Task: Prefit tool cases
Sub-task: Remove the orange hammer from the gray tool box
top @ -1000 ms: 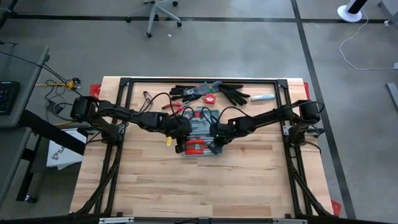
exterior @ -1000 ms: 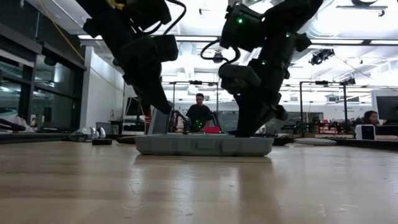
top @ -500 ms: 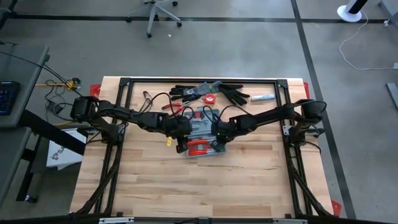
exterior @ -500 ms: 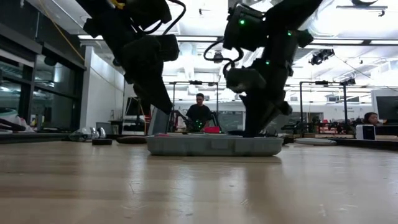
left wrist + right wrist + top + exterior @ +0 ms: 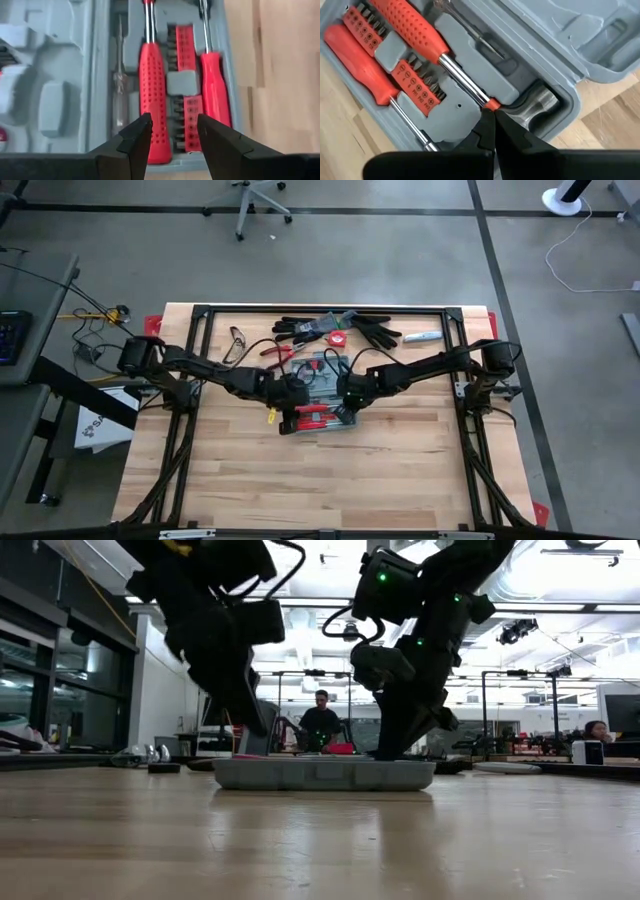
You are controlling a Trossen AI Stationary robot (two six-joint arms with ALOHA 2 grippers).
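Observation:
The grey-blue tool case lies open and flat at the table's middle. Its moulded grey inside holds red-handled screwdrivers and red bit strips. My left gripper is open and slants down over the handles' ends at the case's left side. My right gripper is shut, its tips down inside the case's right side by the long screwdriver's shaft. In the low view the case rests on its flat underside between both arms. My left gripper's fingers stand over the end of one red handle and the bit strip; whether they touch I cannot tell. My right gripper presses its shut fingertips on the grey moulded insert, right beside the long screwdriver's red collar. It comes slanting down from above. The case stays flat on the table.
Black gloves, a small red round thing, red-handled pliers and a pale tube-like thing lie along the far edge. A black frame rings the table. A person shows far behind.
The case has slid a little toward the table's right edge and then back toward its left, staying flat. My left gripper has moved slightly down and toward the near edge over the tool half.

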